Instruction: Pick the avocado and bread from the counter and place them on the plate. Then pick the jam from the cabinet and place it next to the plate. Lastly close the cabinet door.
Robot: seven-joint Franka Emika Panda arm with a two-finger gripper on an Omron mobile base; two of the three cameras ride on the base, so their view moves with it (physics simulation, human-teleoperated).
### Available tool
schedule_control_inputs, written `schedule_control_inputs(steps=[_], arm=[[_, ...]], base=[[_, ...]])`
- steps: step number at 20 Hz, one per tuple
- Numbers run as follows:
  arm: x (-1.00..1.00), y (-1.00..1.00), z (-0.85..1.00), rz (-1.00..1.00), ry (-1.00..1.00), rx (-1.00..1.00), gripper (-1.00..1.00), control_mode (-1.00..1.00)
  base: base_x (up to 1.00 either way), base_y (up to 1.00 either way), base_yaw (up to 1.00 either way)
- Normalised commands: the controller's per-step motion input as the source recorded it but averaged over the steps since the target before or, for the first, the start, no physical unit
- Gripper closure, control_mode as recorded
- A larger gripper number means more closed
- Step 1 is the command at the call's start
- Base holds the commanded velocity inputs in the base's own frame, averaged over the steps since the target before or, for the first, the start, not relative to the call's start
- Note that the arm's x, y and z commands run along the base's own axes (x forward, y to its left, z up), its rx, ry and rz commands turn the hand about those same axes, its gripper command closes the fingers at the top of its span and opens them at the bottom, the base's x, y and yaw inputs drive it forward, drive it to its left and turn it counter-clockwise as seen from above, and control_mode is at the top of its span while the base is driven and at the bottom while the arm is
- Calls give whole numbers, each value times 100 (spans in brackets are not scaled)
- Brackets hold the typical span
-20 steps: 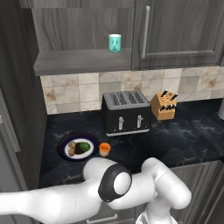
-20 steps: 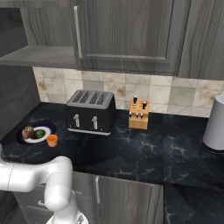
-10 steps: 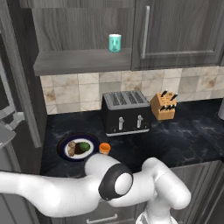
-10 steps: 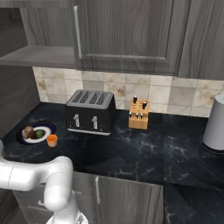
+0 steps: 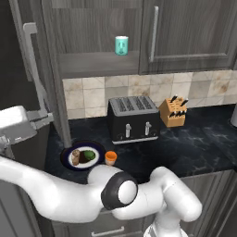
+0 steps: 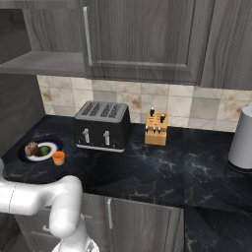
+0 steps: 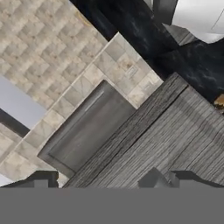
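The plate lies on the counter at the left, with the bread and the avocado on it. Just right of the plate stands the orange jam. The cabinet is open, and its cabinet door swings out at the left with the silver handle showing. My gripper is open with nothing in it. It hovers at the door's outer side below the handle, facing the wood-grain panel.
A teal cup stands on the cabinet shelf. A black toaster and a wooden knife block sit at the back of the counter. A grey canister is at the far right. My arm sweeps across below the counter's front edge.
My arm has swung up to the left, bringing the hand beside the door. The door's edge now stands farther right and its handle has come into sight.
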Motion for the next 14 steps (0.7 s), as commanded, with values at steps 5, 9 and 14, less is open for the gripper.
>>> schedule_control_inputs(steps=[5,9,14], arm=[[0,-100,100,-19,23,25,-100,-100],[16,-100,99,-13,35,24,-100,-100],[91,-100,31,-1,23,19,-100,-100]], base=[[0,0,0],[0,0,0],[0,0,0]])
